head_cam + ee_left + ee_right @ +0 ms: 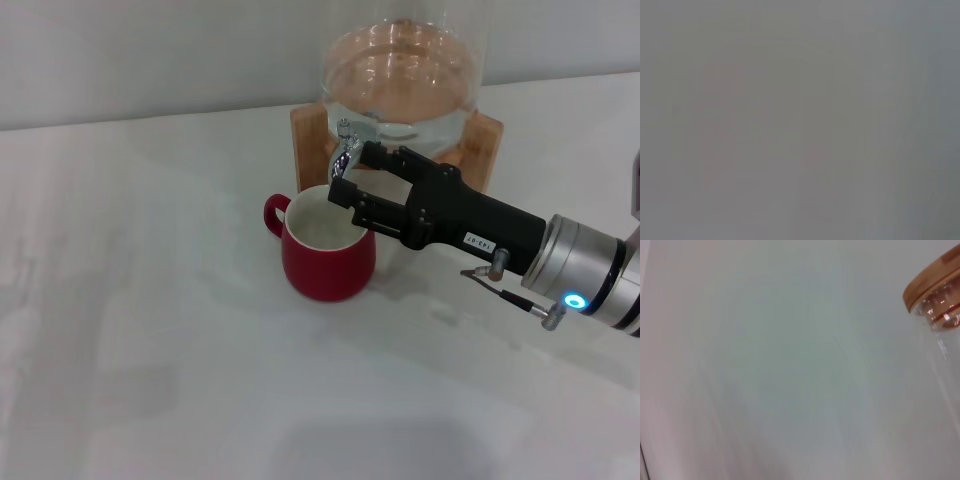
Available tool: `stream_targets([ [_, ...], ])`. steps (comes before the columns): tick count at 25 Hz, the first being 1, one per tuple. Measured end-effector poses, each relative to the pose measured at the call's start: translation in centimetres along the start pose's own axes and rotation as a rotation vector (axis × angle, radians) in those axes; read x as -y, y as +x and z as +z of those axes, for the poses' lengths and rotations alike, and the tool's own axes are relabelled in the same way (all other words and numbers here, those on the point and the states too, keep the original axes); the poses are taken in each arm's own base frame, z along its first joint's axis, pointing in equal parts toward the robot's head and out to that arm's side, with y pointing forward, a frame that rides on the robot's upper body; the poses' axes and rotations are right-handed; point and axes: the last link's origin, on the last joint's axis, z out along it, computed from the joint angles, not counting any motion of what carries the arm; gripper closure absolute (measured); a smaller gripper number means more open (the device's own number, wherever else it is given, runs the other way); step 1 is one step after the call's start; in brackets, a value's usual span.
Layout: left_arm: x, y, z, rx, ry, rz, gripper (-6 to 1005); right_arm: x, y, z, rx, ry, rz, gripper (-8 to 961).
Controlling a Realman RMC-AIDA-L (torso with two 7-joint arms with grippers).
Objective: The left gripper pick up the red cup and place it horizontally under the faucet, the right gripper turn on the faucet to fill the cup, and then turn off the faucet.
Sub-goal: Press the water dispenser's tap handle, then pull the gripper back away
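The red cup stands upright on the white table, its handle pointing to the left, directly below the faucet. The faucet's chrome spout points down over the cup's white inside. My right gripper reaches in from the right, above the cup's rim. Its two black fingers are apart, with their tips right at the faucet's spout. The left gripper is out of view, and the left wrist view is plain grey.
The glass jar holds water and sits in a wooden stand against the back wall. Its wooden lid and glass side appear in the right wrist view. The white table stretches to the left and front.
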Motion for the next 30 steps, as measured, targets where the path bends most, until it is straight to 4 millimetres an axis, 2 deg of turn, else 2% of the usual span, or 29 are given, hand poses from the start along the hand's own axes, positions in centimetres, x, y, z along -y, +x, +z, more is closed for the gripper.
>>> stream_targets([
  [30, -0.32, -0.05, 0.06, 0.004, -0.018, 0.006, 242, 0.76, -0.31, -0.56, 0.014, 0.039, -0.009, 121],
])
